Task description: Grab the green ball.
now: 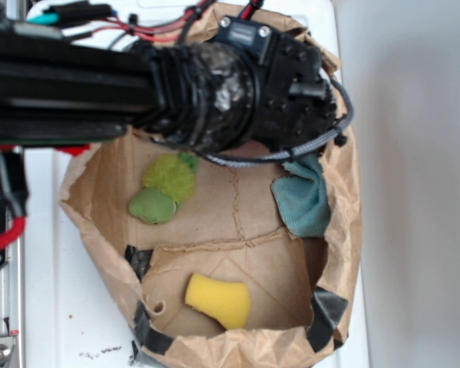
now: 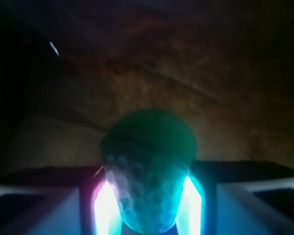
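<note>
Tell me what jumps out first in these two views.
In the wrist view, the green ball fills the lower centre, wedged between the glowing fingers of the end effector. In the exterior view, the black arm blocks the top of the brown paper bag; inside lie a yellow sponge, a lime-green plush toy and a teal cloth.

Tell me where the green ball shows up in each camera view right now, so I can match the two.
Exterior: not visible; the arm and wrist cover the top of the brown paper bag.
Wrist: green ball at bottom centre, sitting between the glowing pads of the pincer.
Shared landmark: the crumpled brown paper of the bag, behind the ball in the wrist view.
</note>
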`<state>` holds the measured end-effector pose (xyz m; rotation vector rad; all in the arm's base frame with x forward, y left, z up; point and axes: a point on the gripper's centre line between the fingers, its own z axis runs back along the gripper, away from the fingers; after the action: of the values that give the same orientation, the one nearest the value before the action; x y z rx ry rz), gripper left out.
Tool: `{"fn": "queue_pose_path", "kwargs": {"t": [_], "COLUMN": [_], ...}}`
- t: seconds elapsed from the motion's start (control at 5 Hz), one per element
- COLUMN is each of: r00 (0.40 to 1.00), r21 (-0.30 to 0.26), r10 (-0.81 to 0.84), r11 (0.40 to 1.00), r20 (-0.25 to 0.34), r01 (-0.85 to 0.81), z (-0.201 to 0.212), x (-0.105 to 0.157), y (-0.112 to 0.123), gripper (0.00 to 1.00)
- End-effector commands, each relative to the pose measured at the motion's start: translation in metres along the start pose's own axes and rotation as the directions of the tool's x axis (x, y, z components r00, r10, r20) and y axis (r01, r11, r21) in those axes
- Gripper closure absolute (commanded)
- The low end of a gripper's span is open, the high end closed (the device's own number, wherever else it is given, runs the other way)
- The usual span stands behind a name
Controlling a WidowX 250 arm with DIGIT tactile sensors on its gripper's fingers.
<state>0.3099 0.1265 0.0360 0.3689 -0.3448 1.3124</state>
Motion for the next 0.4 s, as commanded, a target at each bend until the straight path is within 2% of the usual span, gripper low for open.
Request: {"fn": "queue_pose_path", "kwargs": {"t": [0.0, 0.2], "r00": [0.968, 0.918], "r21": [-0.134, -0.220], "r10": [-0.221, -0.365], "r11": [0.970, 0.919], "r20": [-0.121, -0.156], "r01": [0.205, 0.327], "z": [0.045, 0.073], "x": [0.015, 0.003], "y": [-0.005, 0.002], "gripper": [1.00, 1.00]}}
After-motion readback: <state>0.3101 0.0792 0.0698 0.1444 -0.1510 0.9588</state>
